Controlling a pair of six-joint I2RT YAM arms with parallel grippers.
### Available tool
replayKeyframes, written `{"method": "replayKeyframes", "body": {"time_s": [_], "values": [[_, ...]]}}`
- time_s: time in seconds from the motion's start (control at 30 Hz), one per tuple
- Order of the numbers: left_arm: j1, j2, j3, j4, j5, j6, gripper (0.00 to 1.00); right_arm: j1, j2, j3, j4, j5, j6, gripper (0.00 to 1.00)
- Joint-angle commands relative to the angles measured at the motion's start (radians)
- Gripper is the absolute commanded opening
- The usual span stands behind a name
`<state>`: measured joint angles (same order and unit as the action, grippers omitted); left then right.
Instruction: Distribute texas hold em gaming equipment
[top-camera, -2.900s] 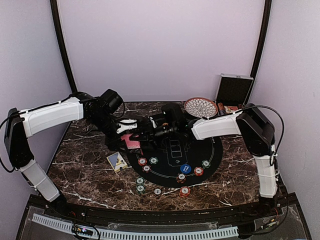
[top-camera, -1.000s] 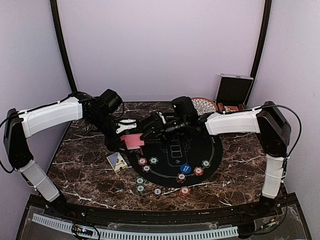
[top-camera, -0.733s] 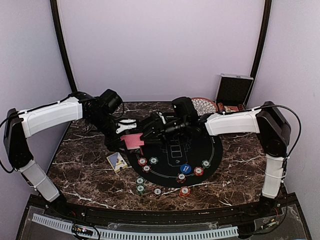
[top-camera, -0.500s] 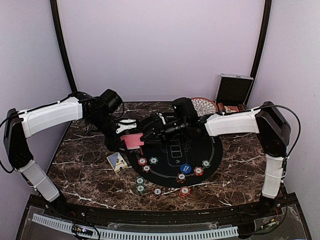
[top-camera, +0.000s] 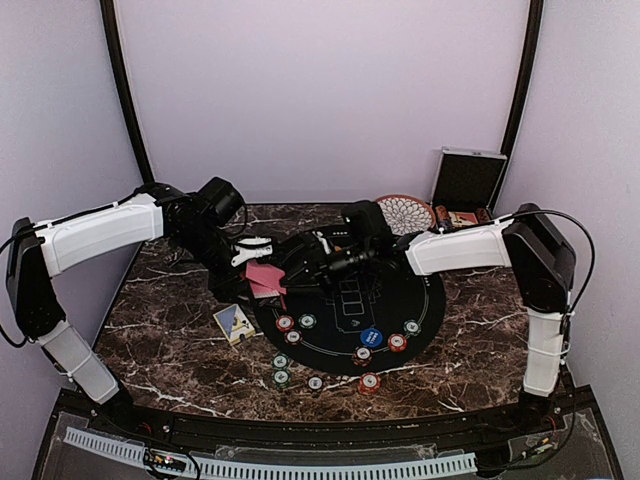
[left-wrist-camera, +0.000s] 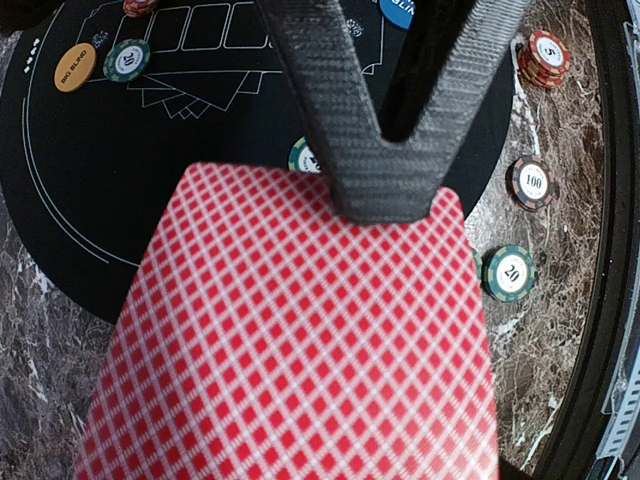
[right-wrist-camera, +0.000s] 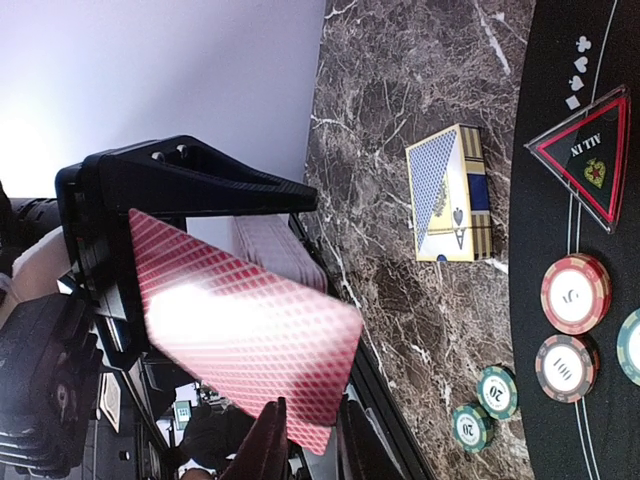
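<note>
L: left gripper (left-wrist-camera: 385, 195) jaws wide apart, clamped on the stack of red-and-white diamond-backed playing cards (left-wrist-camera: 290, 350). The stack hangs off its tips, clear of the table, over the edge of the round black felt mat (left-wrist-camera: 190, 150).

R: right gripper (right-wrist-camera: 308, 420) sits nose to nose with the left one. The front card (right-wrist-camera: 240, 320) is tilted off the stack, with more cards behind it in the left jaws. Its lower corner sits between the right fingers (right-wrist-camera: 268, 445). The jaws are narrowly apart and blurred at frame edge, so I can't tell if they actually pinch it.

Under and past the left tips:
- green round poker chip marked 20 (left-wrist-camera: 508, 273), on the marble just off the mat
- dark round poker chip marked 100 (left-wrist-camera: 531, 182), just beyond the green one
- short stack of red-and-white chips marked 5 (left-wrist-camera: 545, 60), further out
- orange round big-blind disc (left-wrist-camera: 75, 67), on the mat, with a green chip just beside it
- blue round disc (left-wrist-camera: 397, 10), mostly cut off at frame top

Below the right gripper:
- blue-and-yellow card box (right-wrist-camera: 450, 195), flat on the brown marble tabletop (right-wrist-camera: 400, 80), near the mat edge
- red triangular all-in marker (right-wrist-camera: 590, 150), on the mat
</note>
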<state>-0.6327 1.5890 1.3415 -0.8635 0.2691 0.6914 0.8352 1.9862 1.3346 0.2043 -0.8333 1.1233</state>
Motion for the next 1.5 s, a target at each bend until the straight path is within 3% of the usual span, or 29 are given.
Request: {"method": "replayKeyframes", "body": {"time_s": [0.0,0.17,0.53,0.93,1.27,1.47], "values": [[-0.004,-0.048,0.007,-0.009,0.007,-0.006,0.0,0.003,-0.015,-0.011,0.088,-0.015,0.03,0.15],[-0.004,-0.048,0.008,-0.01,0.006,-0.006,0.0,0.003,-0.047,-0.049,0.189,-0.032,0.102,0.14],[-0.004,-0.049,0.006,-0.011,0.002,-0.007,0.0,-0.003,-0.078,-0.11,0.276,-0.03,0.153,0.0],[0.002,-0.061,-0.015,-0.02,-0.018,-0.003,0.0,-0.033,-0.154,-0.202,0.37,-0.037,0.208,0.0],[0.052,-0.094,-0.039,-0.048,-0.026,0.007,0.0,-0.105,-0.184,-0.259,0.331,-0.042,0.171,0.0],[0.065,-0.114,-0.056,-0.055,-0.026,0.006,0.0,-0.138,-0.11,-0.184,0.232,-0.04,0.09,0.0]]}}
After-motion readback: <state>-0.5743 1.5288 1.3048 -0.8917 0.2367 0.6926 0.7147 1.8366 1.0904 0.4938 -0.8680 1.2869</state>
